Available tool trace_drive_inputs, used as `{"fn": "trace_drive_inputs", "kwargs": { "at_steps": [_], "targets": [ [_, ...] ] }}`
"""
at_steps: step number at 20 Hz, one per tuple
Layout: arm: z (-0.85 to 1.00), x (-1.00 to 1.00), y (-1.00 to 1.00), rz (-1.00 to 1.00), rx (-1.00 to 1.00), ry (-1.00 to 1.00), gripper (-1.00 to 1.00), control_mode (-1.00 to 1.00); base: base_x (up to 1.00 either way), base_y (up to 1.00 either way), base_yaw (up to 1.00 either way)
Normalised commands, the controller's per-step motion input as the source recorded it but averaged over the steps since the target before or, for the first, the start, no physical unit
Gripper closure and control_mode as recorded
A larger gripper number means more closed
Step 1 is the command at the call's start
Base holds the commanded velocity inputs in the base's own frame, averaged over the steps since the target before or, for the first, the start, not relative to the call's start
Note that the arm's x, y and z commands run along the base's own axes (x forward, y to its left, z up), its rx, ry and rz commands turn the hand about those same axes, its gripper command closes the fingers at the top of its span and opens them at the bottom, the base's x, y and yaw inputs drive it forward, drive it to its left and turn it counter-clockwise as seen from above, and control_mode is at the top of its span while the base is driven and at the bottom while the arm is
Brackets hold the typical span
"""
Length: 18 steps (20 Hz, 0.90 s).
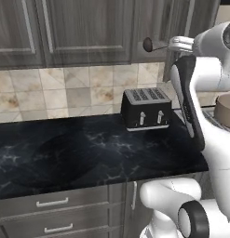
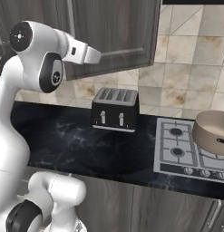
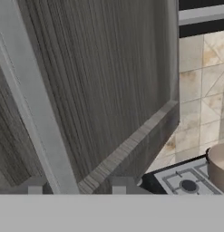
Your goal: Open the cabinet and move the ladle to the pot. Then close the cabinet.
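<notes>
- Cabinet (image 3: 109, 68) first: it hangs on the wall above the toaster (image 2: 114, 108). From the hand view its door looks swung out a bit, since I can see the bottom edge and its thickness at an angle. I wouldn't call it fully open though.
- The gripper (image 3: 77, 188) is up at the door, with one fingertip on each side of the slim silver handle (image 3: 35, 99), so the bar runs between the jaws.
- There's some gap between the tips and the bar, so I honestly can't tell whether it's pinching the handle or just sitting around it.
- The pot (image 2: 213, 129) sits to the right of the toaster on the stove (image 2: 177, 149), well apart from it, and looks empty as far as I can see.
- There's a small dark round thing (image 1: 147, 44) on a thin stem above the toaster, just beside the robot's hand. It's the ladle.
- Progress, my guess: we're in step one, opening the door. Nothing after that is done.
- Left to do: finish swinging the door open, grab the ladle, carry it past the toaster to the pot, then close the door.
</notes>
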Motion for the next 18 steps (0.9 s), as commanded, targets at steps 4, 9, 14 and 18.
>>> {"fn": "trace_drive_inputs", "kwargs": {
  "at_steps": [4, 9, 14, 18],
  "targets": [
    [0.00, -0.28, -1.00, 0.00, 0.04, 0.00, 1.00, -1.00, 0.00, 0.00, 0.00],
    [0.00, -0.18, -1.00, 0.00, 0.04, 0.00, 1.00, -1.00, 0.00, 0.00, 0.00],
    [0.00, -0.13, -0.91, 0.00, 0.04, 0.00, -1.00, -1.00, 0.00, 0.00, 0.00],
    [0.00, -0.72, -0.25, 0.00, 0.05, 0.00, -1.00, -1.00, 0.00, 0.00, 0.00]
  ]
}}
